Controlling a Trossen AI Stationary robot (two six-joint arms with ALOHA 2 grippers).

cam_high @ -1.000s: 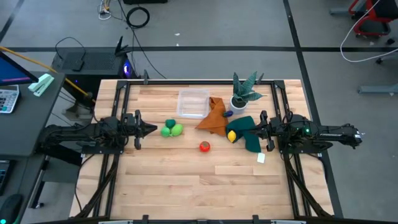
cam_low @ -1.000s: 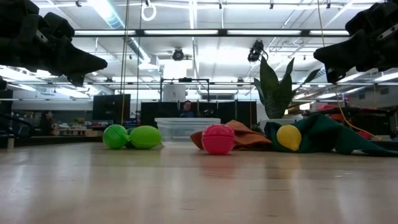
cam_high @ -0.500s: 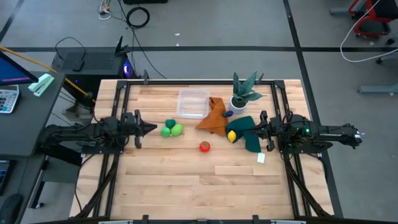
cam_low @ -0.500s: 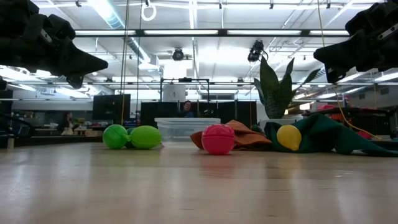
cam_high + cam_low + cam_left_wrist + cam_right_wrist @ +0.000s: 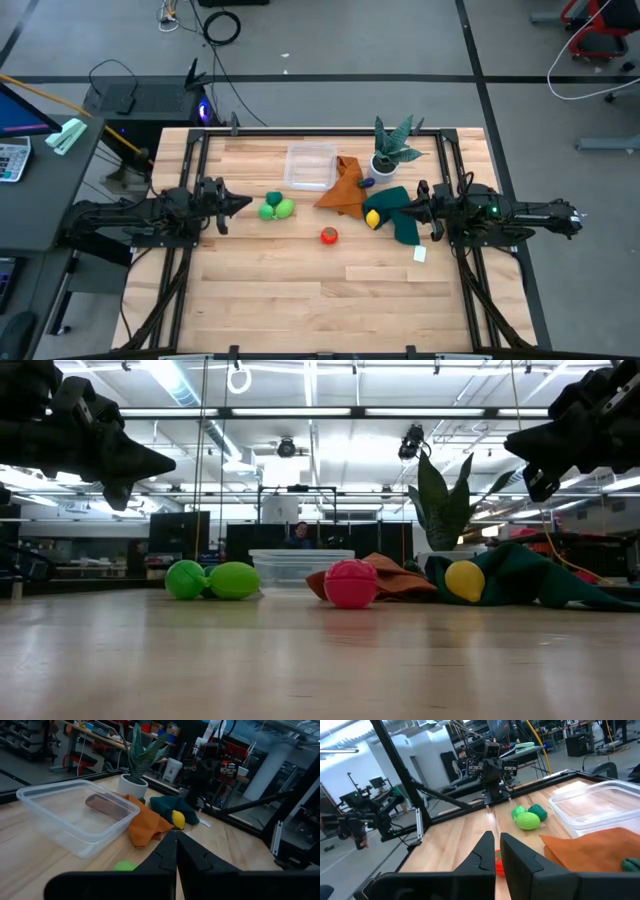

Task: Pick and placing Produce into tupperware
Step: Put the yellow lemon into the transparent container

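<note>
Three green produce pieces [image 5: 276, 209] lie touching on the table, just right of my left gripper [image 5: 246, 203], which hovers shut above the table. The red piece [image 5: 329, 236] sits alone near the table's middle. The yellow piece [image 5: 372, 218] rests on the dark green cloth, just in front of my right gripper [image 5: 398, 210], which also hovers, shut. The dark purple piece [image 5: 367, 183] lies beside the plant pot. The clear tupperware [image 5: 310, 166] stands toward the far edge with nothing inside it.
An orange cloth [image 5: 343, 190] lies against the tupperware's right side, and a dark green cloth [image 5: 402, 218] spreads under my right gripper. A potted plant [image 5: 392, 150] stands at the far right. A small white tag [image 5: 420, 254] lies near the right arm. Bare wood fills the table's near half.
Both arms have stirred only slightly where they hover. No produce, cloth or container has moved.
</note>
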